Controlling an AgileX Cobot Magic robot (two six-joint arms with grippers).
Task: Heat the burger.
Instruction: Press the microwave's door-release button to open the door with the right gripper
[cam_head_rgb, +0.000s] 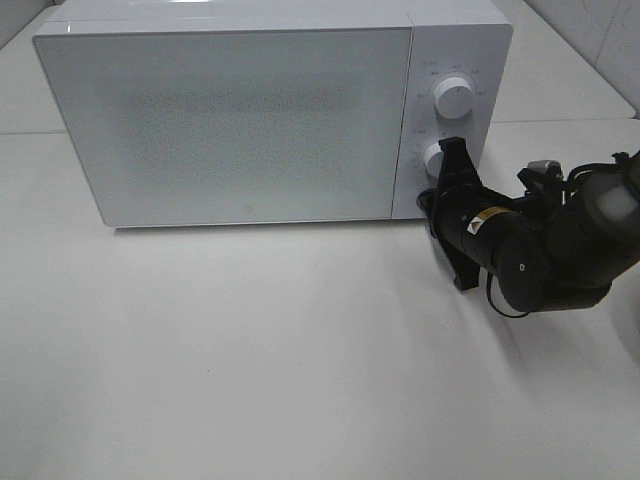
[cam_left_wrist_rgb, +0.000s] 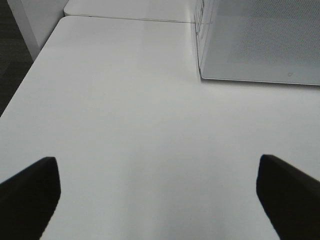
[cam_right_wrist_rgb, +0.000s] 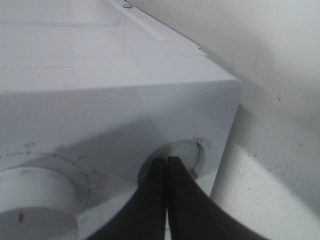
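The burger is out of view in every frame. A white microwave (cam_head_rgb: 240, 120) stands at the back of the table with its door closed. On its right panel are an upper knob (cam_head_rgb: 453, 97) and a lower knob (cam_head_rgb: 434, 160). My right gripper (cam_head_rgb: 447, 148) is shut, its two black fingers pressed together. Their tips rest against the lower knob (cam_right_wrist_rgb: 189, 152) without clasping it, as the right wrist view (cam_right_wrist_rgb: 166, 161) shows. My left gripper (cam_left_wrist_rgb: 160, 200) is open over bare table, left of the microwave (cam_left_wrist_rgb: 260, 40), with nothing between its fingers (cam_left_wrist_rgb: 30, 195).
The white table (cam_head_rgb: 250, 350) stretches in front of the microwave. Its left edge (cam_left_wrist_rgb: 25, 85) drops to a dark floor. The right arm's black body (cam_head_rgb: 540, 250) lies low over the table at the right.
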